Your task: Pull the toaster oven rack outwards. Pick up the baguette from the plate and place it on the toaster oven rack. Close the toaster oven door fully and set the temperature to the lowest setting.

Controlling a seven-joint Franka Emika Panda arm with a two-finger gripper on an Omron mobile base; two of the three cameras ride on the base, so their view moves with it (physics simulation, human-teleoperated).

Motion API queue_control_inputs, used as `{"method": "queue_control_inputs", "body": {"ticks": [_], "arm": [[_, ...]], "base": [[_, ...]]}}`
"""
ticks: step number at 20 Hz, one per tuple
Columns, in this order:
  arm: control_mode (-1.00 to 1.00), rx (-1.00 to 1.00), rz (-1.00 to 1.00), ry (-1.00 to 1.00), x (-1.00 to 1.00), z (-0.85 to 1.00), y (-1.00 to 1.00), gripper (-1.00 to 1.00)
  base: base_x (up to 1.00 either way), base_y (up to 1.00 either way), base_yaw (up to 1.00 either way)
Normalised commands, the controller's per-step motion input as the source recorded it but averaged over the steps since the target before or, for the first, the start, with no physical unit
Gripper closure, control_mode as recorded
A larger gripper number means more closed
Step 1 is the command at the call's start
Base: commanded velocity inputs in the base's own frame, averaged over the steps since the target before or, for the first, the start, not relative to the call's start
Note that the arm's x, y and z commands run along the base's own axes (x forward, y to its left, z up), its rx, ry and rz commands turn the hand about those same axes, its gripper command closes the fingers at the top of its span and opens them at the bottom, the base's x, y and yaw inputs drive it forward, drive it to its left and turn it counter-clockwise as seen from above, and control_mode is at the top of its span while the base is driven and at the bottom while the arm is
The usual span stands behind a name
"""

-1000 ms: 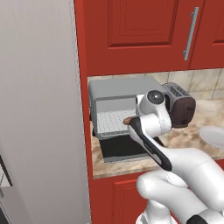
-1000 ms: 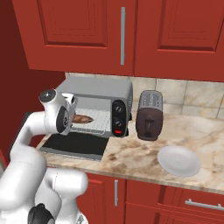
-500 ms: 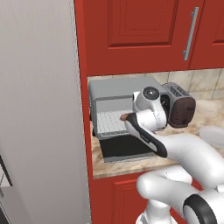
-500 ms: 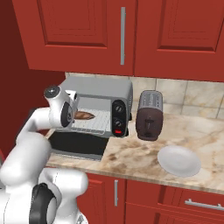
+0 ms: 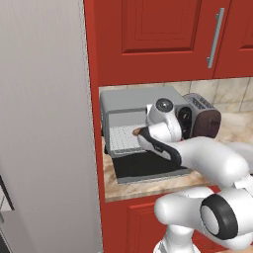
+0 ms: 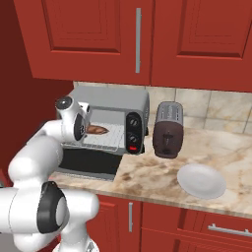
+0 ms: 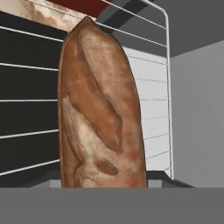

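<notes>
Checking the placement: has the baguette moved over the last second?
Yes. In the right base view the baguette has shifted right, toward the toaster oven's knobs.

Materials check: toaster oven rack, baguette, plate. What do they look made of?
Toaster oven rack: thin light-grey wire rods, likely bare metal, matte. Baguette: baked bread, brown crust with scored ridges and darker patches, dull finish. Plate: plain white, smooth, faint sheen; could be ceramic or plastic, the render leaves that open.
</notes>
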Motion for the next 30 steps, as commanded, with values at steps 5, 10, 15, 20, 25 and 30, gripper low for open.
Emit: {"method": "queue_control_inputs", "body": {"ticks": [5,10,15,20,25,30], "arm": [[-1.00,0.00,0.00,0.03,0.22,-0.26,0.00,1.00],[-1.00,0.00,0.00,0.03,0.22,-0.19,0.00,1.00],[-1.00,0.00,0.01,0.06,0.05,-0.09,0.00,1.00],[-1.00,0.00,0.00,0.12,0.00,-0.17,0.00,-1.00],[-1.00,0.00,0.00,0.00,0.00,-0.01,0.00,-1.00],[-1.00,0.00,0.00,0.00,0.00,0.00,0.00,-1.00]], "base": [[0.00,0.00,0.00],[0.00,0.00,0.00],[0.00,0.00,0.00],[0.00,0.00,0.00],[0.00,0.00,0.00],[0.00,0.00,0.00]]}}
